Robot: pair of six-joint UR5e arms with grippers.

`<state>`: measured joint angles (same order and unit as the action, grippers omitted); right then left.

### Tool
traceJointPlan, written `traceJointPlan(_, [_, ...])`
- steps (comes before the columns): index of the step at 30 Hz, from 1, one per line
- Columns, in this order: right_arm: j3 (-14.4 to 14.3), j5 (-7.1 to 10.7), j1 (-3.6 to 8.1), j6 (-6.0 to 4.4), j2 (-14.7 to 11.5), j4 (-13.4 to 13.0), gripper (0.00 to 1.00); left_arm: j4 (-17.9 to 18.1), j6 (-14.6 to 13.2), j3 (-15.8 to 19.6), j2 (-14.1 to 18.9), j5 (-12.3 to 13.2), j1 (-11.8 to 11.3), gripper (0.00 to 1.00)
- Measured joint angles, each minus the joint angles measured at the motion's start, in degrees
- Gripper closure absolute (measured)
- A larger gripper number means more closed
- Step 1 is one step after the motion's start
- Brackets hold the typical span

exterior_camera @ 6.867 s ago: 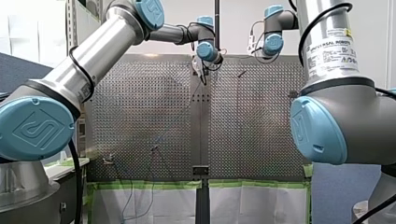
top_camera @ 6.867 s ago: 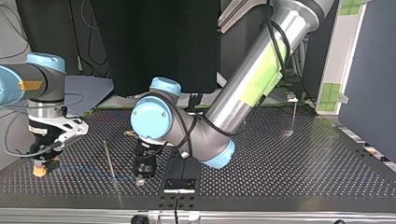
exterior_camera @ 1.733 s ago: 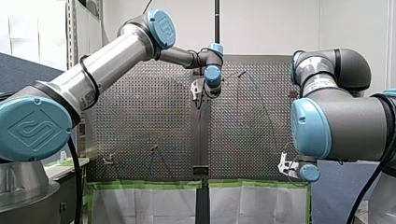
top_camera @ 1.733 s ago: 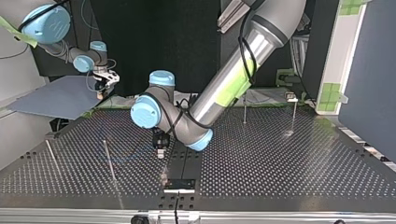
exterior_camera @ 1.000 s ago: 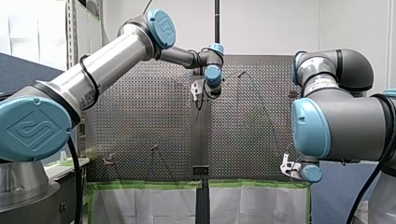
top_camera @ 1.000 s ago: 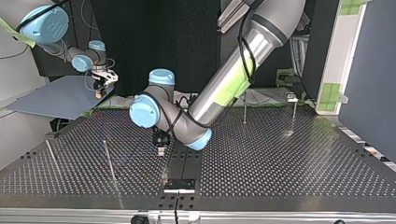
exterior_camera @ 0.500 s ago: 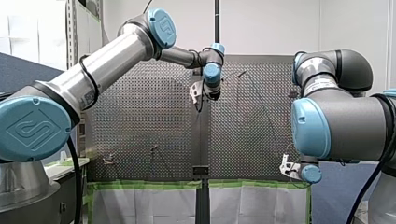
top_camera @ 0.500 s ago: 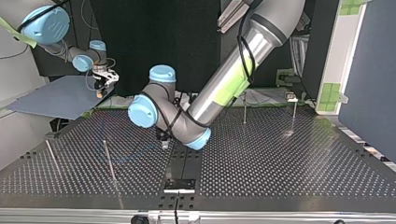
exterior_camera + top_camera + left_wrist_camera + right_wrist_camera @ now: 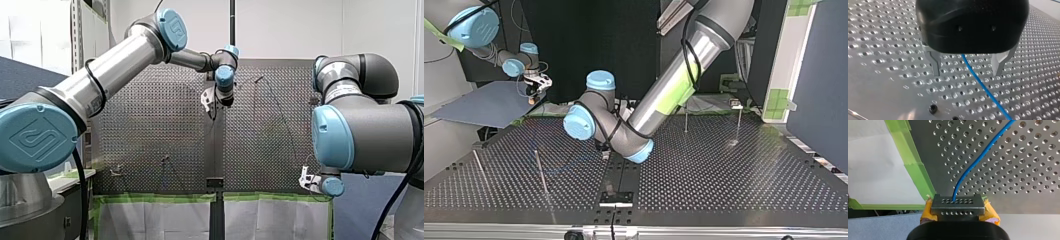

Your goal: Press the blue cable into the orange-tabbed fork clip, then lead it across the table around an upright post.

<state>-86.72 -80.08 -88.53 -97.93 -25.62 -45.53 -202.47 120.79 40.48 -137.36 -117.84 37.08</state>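
Blue cable [image 9: 983, 88] is seen running between the two metal fingers [image 9: 935, 63] of the left hand [image 9: 967, 65], from under its palm and out ahead of it over the perforated worktop [image 9: 885, 37]. The fingers of this hand stand well apart and the cable is touched by neither of them, so nothing is held there. The hand is kept low over the worktop.

The cable is also gripped by the right hand [image 9: 958, 207]. Its yellow pads [image 9: 990, 213] stand apart on either side of a grey metal block with holes, and the cable comes out of the block and runs ahead of the hand onto the worktop, beside a strip of green tape [image 9: 914, 160] at the edge. In the top view this hand is held beyond the worktop's edge, well apart from the left hand.

The orange-tabbed fork clip cannot be found in any view, so it cannot be told whether the cable is already pressed into it. From the way things lie, the step in hand is judged to be the leading of the cable across the worktop. An upright post [image 9: 541, 172] stands to the side of the left hand, toward the right hand, and a faint blue line lies near its foot. Whether the cable goes around it cannot be told.

For the next move, the left hand must be closed on the cable — or lifted clear of it — before anything can be led. The cable looks thin and limp, so it should be taken squarely between the fingers. Some slack should be given by the right hand, otherwise the cable may be pulled off its path.
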Motion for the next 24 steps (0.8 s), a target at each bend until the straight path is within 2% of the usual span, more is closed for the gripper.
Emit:
traceJointPlan(5, [0.0,0.00,-0.01,0.06,0.0,0.1,1.00,0.0,-0.2,0.6,1.3,-0.7,0.4,0.01])
traceJointPlan(9, [0.0,0.00,-0.02,0.09,0.1,0.1,1.00,0.5,-1.7,2.3,3.0,0.1,0.7,0.01])
traceJointPlan(21, [0.0,0.00,-0.02,-0.10,0.1,0.1,1.00,6.3,-8.0,8.9,9.6,6.4,1.7,0.01])
traceJointPlan(24, [0.0,0.00,-0.05,-0.17,0.1,0.2,1.00,6.6,-9.6,10.5,11.2,8.0,2.1,0.01])
